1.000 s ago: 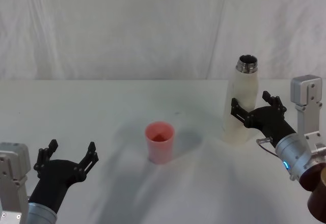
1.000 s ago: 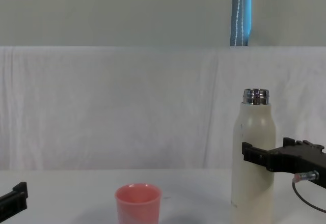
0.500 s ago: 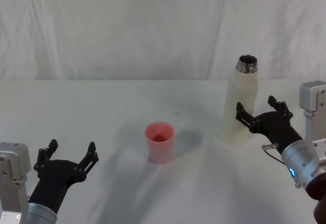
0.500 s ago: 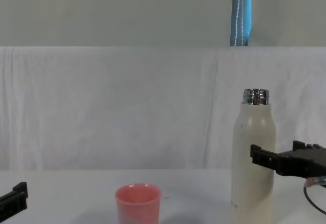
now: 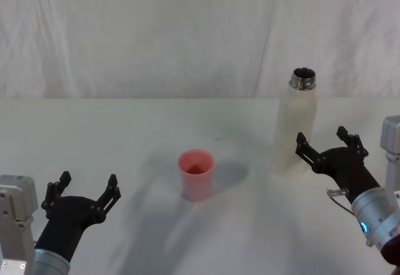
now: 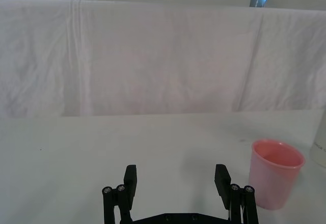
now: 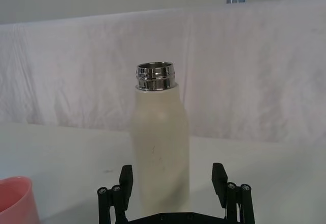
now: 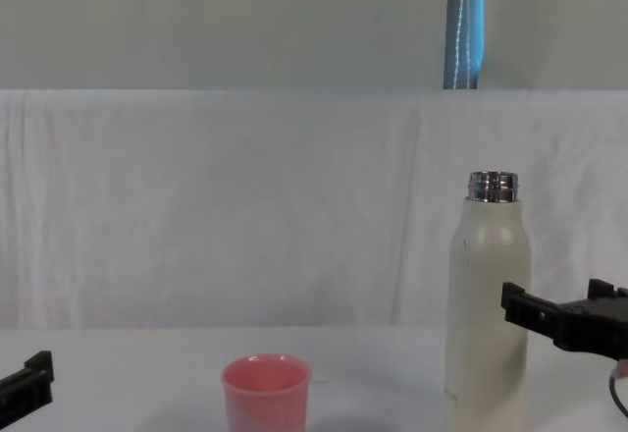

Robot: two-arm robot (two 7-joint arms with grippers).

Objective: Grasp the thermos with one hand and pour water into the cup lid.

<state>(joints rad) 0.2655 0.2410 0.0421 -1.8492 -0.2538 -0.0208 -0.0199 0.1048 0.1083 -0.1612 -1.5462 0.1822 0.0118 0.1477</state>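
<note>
So the right gripper sits with its jaws spread wide, just in front of the thermos and not touching it, at about the lower half of the body. The thermos stands upright on the right side of the bench, cap off, steel neck showing. The cup lid is well off to its left, upright, mouth up. The left gripper is parked low on the near left, also spread open.

Biggest risk imo: that bottle is tall and narrow, so a finger bumping it off-center could tip it over. Its smooth skin might also slip in a loose grasp.

The bench is plain white, with a wrinkled white cloth hung behind and a blue strip above it.
</note>
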